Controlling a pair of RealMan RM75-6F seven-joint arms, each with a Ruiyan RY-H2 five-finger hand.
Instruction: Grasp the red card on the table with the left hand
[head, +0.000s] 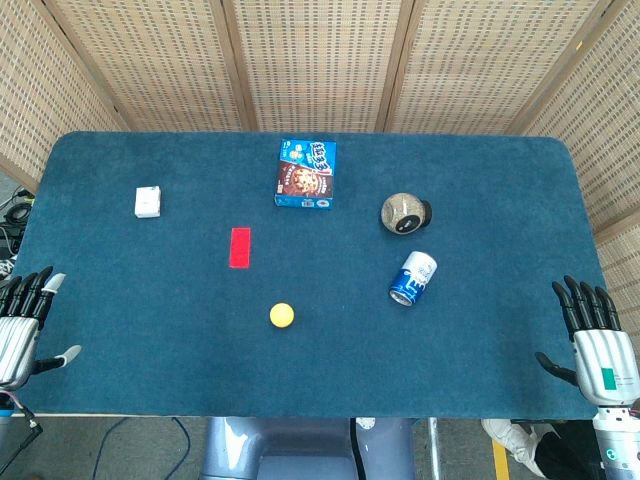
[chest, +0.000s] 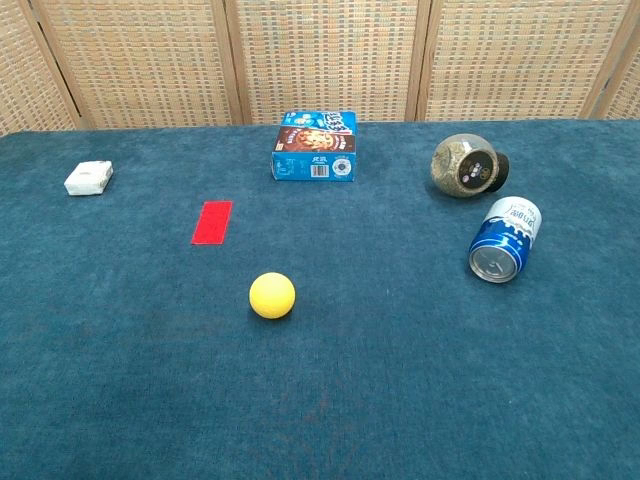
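We start from the blue felt-covered surface (head: 150, 330), then the flat blue cardboard snack box (head: 306, 173) as landmark. Our left hand (head: 22, 325) waits empty, fingers spread, far left of and nearer than the box; the right hand (head: 598, 340) likewise, far right. The thin flat red card (head: 240, 247) lies just nearer-left of the box. Lying flush, it may slip from our fingertips.
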